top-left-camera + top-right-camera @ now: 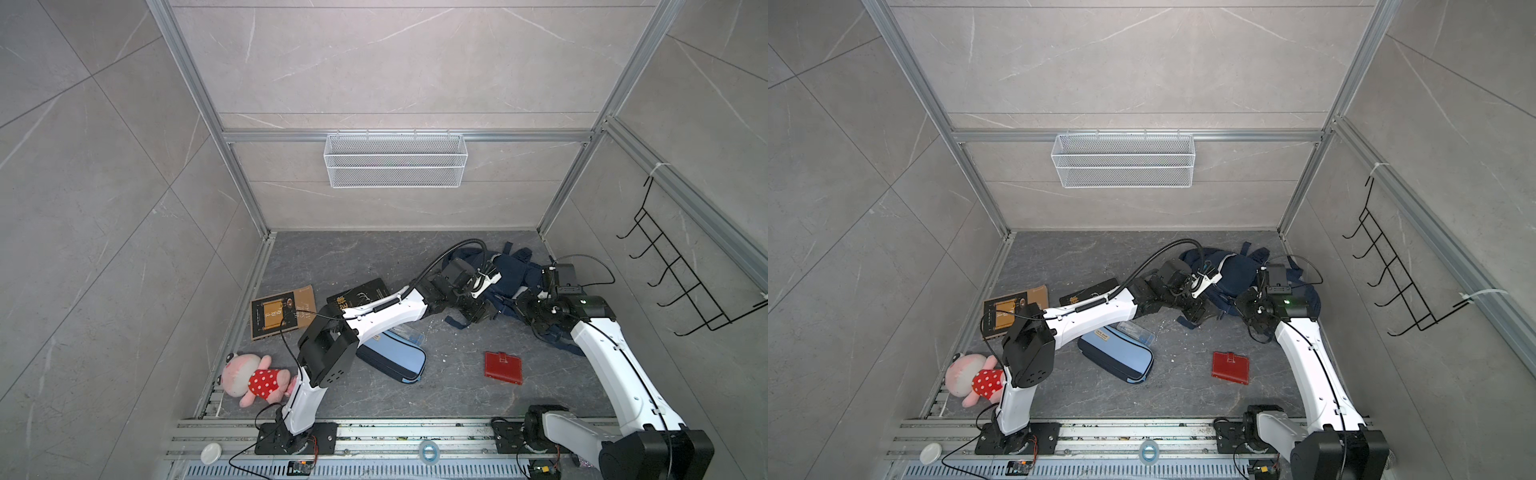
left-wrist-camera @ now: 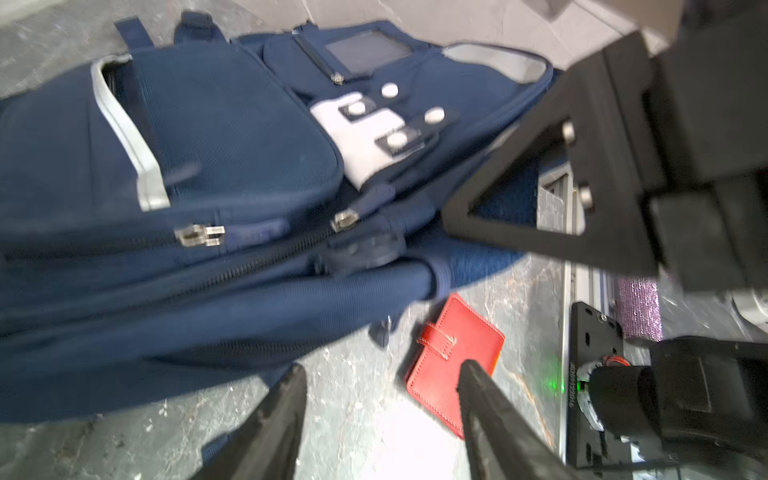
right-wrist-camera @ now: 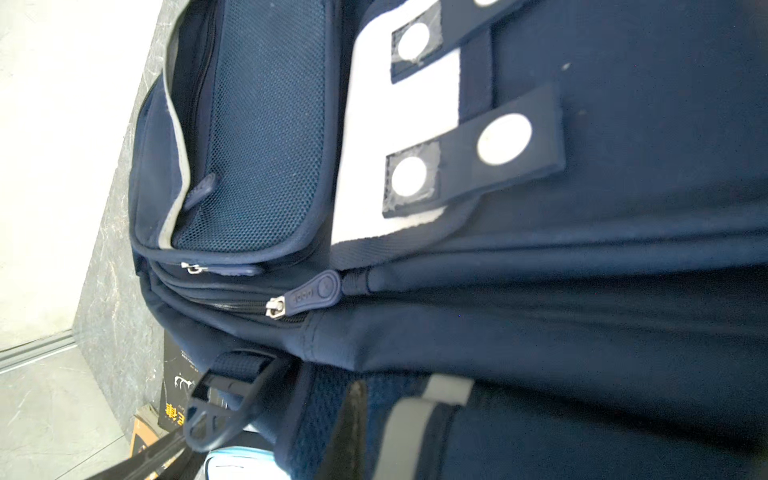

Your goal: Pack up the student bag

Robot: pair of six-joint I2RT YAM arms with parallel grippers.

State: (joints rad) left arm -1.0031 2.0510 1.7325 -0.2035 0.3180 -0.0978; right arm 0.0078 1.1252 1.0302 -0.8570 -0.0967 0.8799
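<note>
Student bag point(image 2: 216, 141) lies just ahead of left claw point(image 2: 380, 415) (apparently apart).

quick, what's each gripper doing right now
left gripper: open, holding nothing.
right gripper: shut, pressed against the navy backpack; whether it pinches any fabric cannot be told.
</note>
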